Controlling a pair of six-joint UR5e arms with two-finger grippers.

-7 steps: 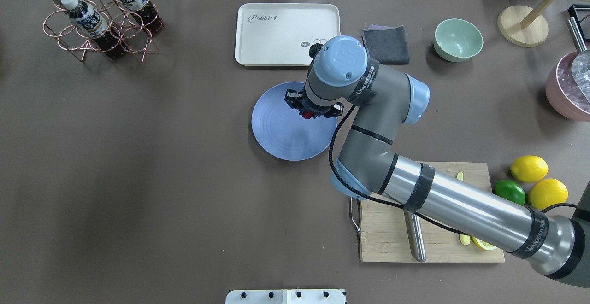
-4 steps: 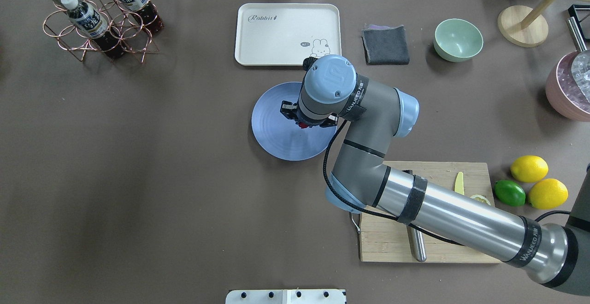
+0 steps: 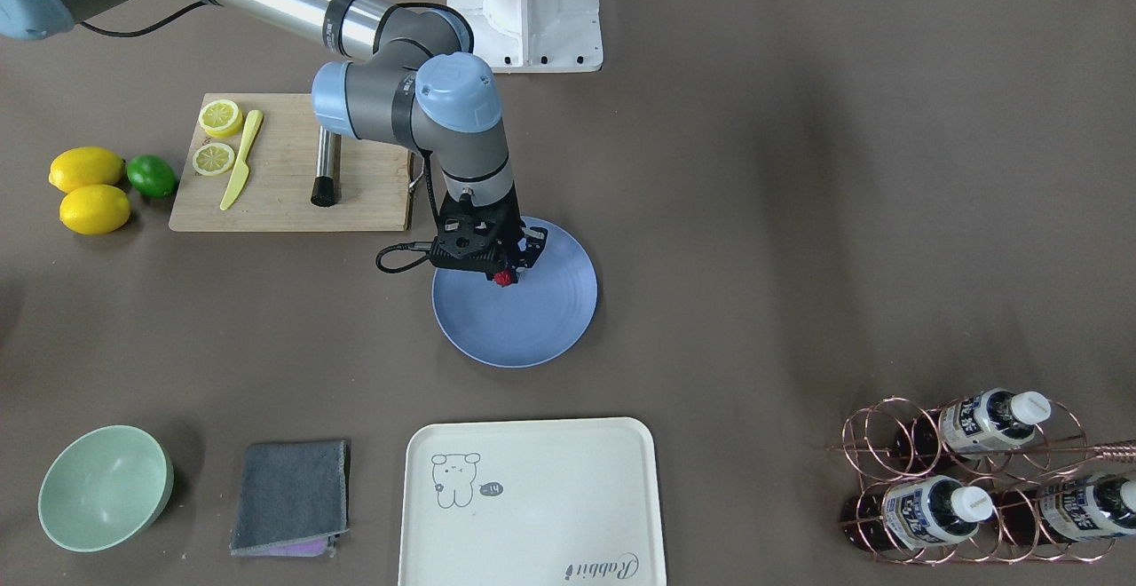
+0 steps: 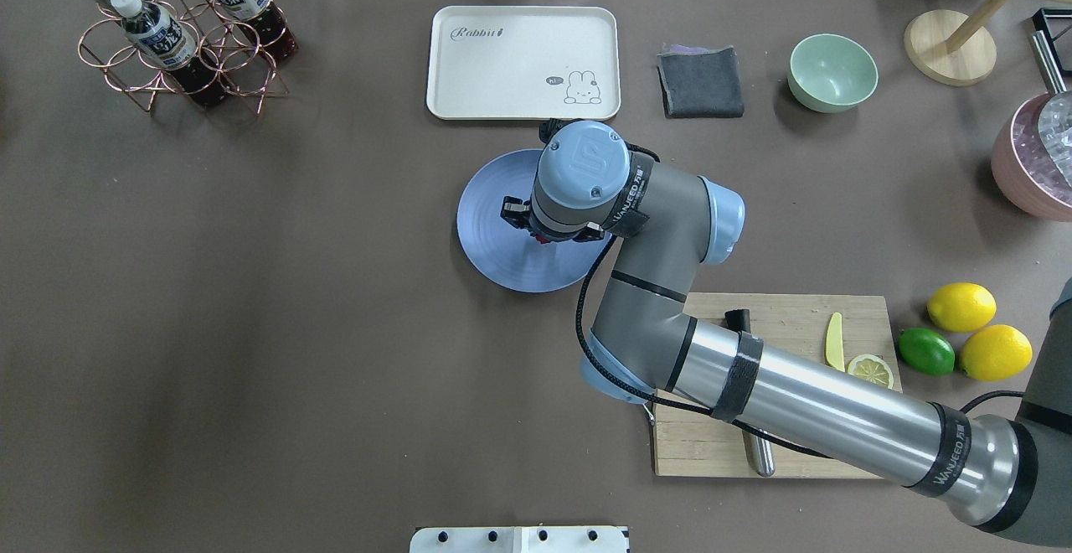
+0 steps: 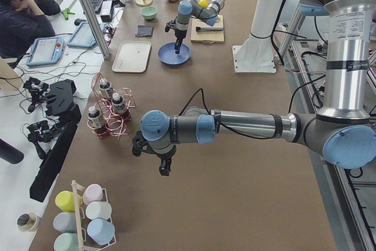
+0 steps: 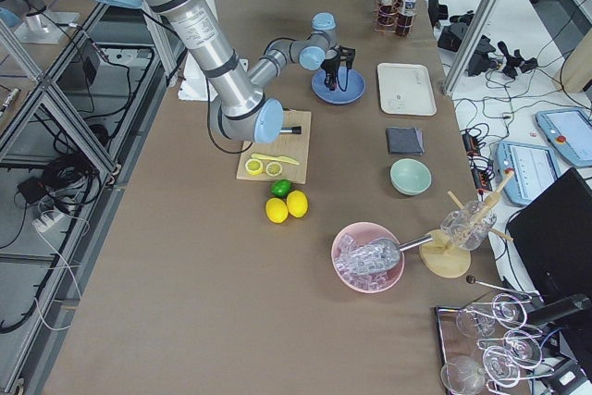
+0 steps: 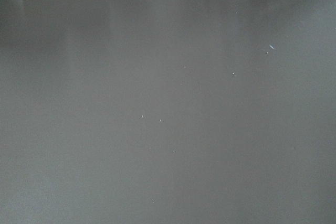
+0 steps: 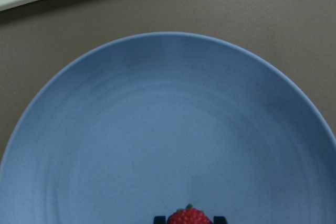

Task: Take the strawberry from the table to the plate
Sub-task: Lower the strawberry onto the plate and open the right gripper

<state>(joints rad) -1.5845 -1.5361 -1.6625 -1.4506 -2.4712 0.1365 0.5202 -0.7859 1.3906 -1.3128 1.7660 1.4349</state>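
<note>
Since a moment ago my right arm (image 4: 670, 285) has drawn back toward the robot, uncovering the drawing on the tray (image 4: 502, 59) and bringing the wrist over the middle of the plate (image 3: 541, 320). The right gripper (image 3: 504, 272) pinches the strawberry (image 3: 504, 280) low over the plate; I cannot tell if it touches. I judge that only the release remains.

The silver-and-grey right arm (image 4: 804, 406) is stretched forward, wrist turned straight down. Its black two-finger right gripper (image 3: 504, 275) pinches a small red strawberry (image 3: 504, 280). The left arm (image 5: 247, 126) extends level, its left gripper (image 5: 165, 170) pointing down.
</note>
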